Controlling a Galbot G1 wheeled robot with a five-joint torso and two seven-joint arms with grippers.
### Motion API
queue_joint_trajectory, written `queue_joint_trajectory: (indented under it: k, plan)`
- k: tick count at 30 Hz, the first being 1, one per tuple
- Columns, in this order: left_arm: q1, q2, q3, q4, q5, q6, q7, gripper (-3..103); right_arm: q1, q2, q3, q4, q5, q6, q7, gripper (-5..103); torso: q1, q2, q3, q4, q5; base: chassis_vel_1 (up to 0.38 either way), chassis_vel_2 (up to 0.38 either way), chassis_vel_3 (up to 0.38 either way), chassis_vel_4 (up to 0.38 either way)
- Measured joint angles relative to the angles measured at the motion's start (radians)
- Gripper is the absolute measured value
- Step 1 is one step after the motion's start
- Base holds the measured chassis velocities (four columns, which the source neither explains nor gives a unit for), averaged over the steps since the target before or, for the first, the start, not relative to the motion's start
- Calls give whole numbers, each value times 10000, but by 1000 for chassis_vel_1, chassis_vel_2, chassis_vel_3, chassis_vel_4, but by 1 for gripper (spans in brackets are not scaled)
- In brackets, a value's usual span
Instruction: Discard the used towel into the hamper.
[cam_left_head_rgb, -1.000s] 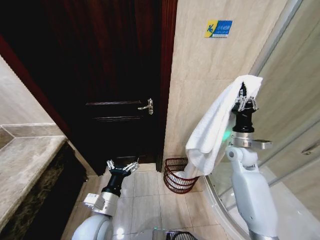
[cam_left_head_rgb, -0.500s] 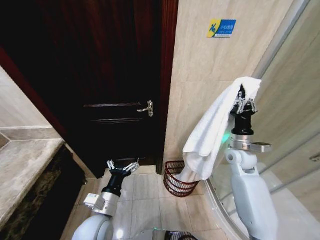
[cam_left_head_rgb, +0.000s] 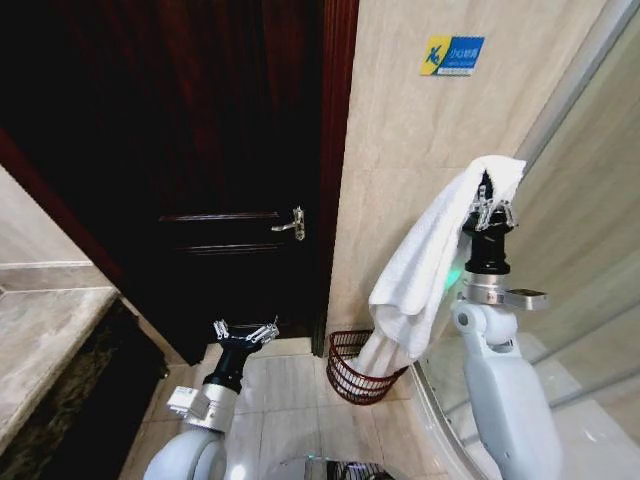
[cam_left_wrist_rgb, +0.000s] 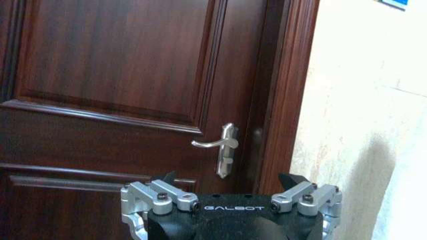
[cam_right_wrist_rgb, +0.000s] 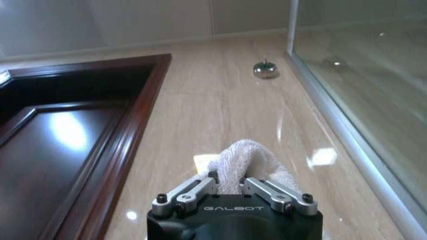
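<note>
Camera shifts; right gripper (cam_left_head_rgb: 493, 214) still pinches white towel (cam_left_head_rgb: 425, 275), whose tail could miss wire hamper (cam_left_head_rgb: 357, 369) at 7 o'clock; left gripper (cam_left_head_rgb: 245, 333) spread, idle.

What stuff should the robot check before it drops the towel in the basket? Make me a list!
1. Towel held tight: ok. The right gripper is raised high with its jaws shut on the white towel; the wrist view shows the cloth pinched between them.
2. Hamper in place: ok. The hamper stands upright on the floor by the wall.
3. Towel lined up: ok. Its lower end hangs down to the hamper's rim.
4. Towel end inside hamper: cannot tell.
5. Left gripper out of the way: ok. It is low, jaws open and empty, facing the dark door, apart from the hamper.
6. Hamper has room: cannot tell.
</note>
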Motion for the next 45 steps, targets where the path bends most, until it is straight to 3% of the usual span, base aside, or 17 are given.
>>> queue_joint_trajectory:
  k: [23, 45]
  plan:
    - [0, 0, 0, 0, 0, 0, 0, 100, -768, 403, 15, -139, 233, 779, -632, 6, -2, 1, -1, 0, -2, -21, 23, 21, -18]
    - [0, 0, 0, 0, 1, 0, 0, 100, -1325, 1062, -109, -1799, 381, 1414, -1265, 6, 0, 0, 0, 0, -1, 0, 0, 0, 0]
